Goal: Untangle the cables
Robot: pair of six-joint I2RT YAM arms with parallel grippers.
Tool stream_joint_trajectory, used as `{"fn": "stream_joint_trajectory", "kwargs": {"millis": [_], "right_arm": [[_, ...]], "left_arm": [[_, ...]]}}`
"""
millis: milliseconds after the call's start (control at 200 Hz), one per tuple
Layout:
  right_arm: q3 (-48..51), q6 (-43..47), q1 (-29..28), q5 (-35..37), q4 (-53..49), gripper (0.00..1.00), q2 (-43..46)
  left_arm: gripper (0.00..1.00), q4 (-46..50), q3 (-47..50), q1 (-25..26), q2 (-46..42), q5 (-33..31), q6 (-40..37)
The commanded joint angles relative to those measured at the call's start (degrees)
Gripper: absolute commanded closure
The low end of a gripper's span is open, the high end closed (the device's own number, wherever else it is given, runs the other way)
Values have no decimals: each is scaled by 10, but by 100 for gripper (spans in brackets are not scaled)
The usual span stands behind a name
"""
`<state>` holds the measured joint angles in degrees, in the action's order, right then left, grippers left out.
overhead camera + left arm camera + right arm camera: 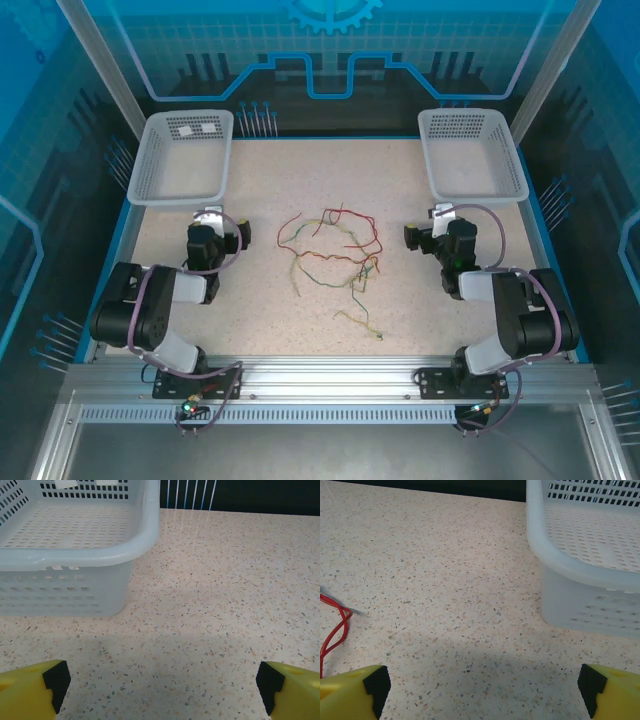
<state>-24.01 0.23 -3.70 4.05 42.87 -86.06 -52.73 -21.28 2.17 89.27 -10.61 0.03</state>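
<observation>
Cables (335, 255) lie tangled left of the right basket (470, 150); left gripper (162, 682) and right gripper (482, 682) gape, empty.
Pinching crossed strands together could tighten the knot or drag the whole bundle.

free: bare table (250, 300) around cables (335, 255) | obstacles: left basket (178, 198), right basket (478, 193), far corners

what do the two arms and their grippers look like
Both the left arm and right arm are black at the joints with pale grey links, each carrying a looped purple-grey cable. The left gripper and right gripper have yellow fingers tipped with black pads.
</observation>
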Motion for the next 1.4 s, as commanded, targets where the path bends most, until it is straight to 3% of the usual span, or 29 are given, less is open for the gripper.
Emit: {"fn": "stream_joint_trajectory", "kwargs": {"millis": [0,560,620,670,735,775,840,886,921,976,1036,1141,1296,1396], "right_arm": [[-7,-2,3,4,5,0,-1],[-5,-6,13,-18,7,0,1],[-24,-10,6,13,-55,0,38],[-61,-28,1,42,-172,0,102],[-125,-144,10,67,-340,0,164],[-153,-197,21,12,-393,4,182],[-177,-199,11,-140,-400,18,183],[-206,-198,-22,-166,-425,25,168],[-235,-202,-49,-151,-457,27,151],[-279,-212,-82,-137,-502,31,117],[-310,-242,-90,-172,-517,37,79],[-315,-282,-98,-240,-461,39,39],[-313,-197,-172,-173,-442,29,31],[-269,-159,-210,-150,-371,23,44]], "left_arm": [[1,0,-5,-6,-6,12,1],[1,-7,-2,-6,-6,2,4],[1,-34,21,-2,-33,-2,-3],[1,5,31,24,-102,-38,-24],[1,102,17,73,-211,-97,-34],[4,217,-21,79,-276,-70,11],[25,376,-107,85,-313,-17,89],[50,452,-167,104,-301,30,104],[56,507,-216,132,-282,38,108],[57,564,-279,181,-240,43,112],[57,611,-338,220,-184,81,116],[60,670,-421,265,-95,124,134],[58,625,-437,288,-29,160,166],[54,559,-405,288,-15,165,184]]}}
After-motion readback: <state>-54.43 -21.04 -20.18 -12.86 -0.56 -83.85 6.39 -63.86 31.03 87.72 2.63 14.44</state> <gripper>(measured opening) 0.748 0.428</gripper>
